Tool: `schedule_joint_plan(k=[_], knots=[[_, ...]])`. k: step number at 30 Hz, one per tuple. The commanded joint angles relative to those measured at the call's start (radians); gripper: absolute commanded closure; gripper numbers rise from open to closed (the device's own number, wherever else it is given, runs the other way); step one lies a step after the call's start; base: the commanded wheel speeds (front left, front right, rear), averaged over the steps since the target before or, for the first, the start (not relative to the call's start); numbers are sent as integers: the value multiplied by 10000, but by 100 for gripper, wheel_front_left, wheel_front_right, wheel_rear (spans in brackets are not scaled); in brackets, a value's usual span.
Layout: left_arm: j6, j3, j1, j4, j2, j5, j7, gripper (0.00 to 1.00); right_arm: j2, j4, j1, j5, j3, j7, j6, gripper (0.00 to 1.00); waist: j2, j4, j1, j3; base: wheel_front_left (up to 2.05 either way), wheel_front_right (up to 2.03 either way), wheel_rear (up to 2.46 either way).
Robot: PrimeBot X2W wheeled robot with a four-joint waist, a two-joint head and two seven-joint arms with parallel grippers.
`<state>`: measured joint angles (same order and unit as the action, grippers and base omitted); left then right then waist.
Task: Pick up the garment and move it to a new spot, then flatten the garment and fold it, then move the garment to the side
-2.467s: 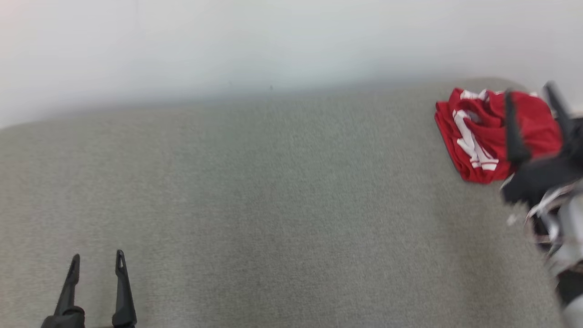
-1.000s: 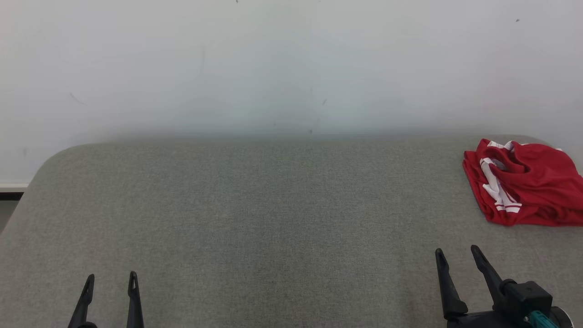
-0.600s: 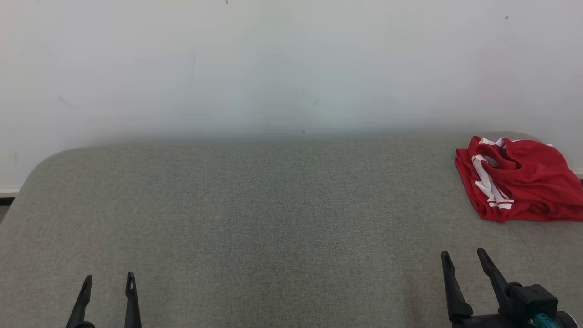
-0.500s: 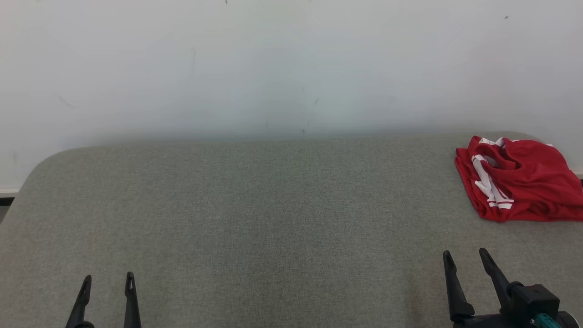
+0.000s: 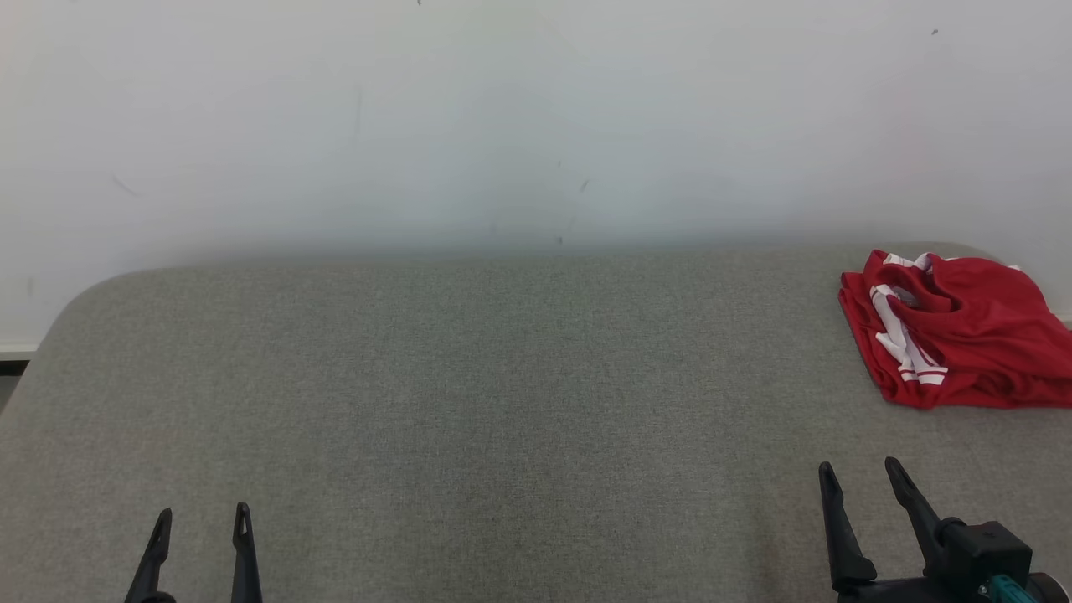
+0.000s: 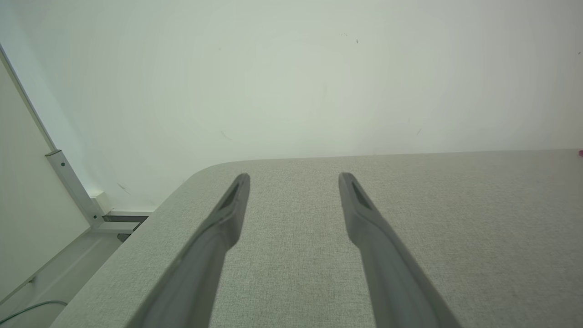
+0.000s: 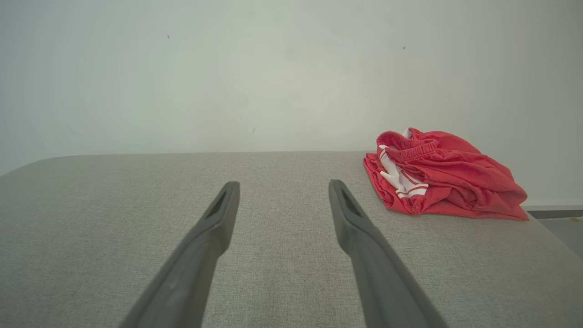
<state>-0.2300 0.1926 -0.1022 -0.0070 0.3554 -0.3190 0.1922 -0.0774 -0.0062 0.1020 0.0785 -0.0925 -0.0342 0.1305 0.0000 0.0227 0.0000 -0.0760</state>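
garment (image 5: 955, 335) (red, bunched) at grey table's (image 5: 469, 394) far-right corner, by white wall (image 5: 502, 117).

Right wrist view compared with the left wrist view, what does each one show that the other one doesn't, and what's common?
Right wrist view: the red garment lying near the table's far right corner, ahead and to the right of the open right gripper. Left wrist view: a metal post and a white panel beyond the table's left corner, with the open left gripper in front. Shared: the grey table and the white wall.
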Motion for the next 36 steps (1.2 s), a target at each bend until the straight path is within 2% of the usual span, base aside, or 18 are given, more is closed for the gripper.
schedule_joint_plan(k=[1,2,3,6,21,36], knots=[[-48,15,39,0,52,-113,-4,0,-43,-4,86,29,-21,19,-1,0,0,4,0,11,0,0,0],[-68,32,39,0,74,-68,-26,0,-47,-15,90,35,-26,22,-2,0,0,8,0,17,0,0,0],[-34,34,-3,8,17,-1,-15,100,-11,13,8,1,-10,-1,0,100,0,9,0,18,0,0,0],[-22,100,-121,241,-150,-24,-19,100,43,321,62,30,-9,9,0,100,0,10,1,21,0,0,0],[679,-438,315,657,-649,-2673,-541,100,87,762,-405,3063,-79,329,0,100,0,-19,1,114,0,0,0],[1271,-881,708,1084,-1060,-4752,-974,100,124,1077,-741,5469,-88,535,1,100,0,-45,1,199,0,0,0]])
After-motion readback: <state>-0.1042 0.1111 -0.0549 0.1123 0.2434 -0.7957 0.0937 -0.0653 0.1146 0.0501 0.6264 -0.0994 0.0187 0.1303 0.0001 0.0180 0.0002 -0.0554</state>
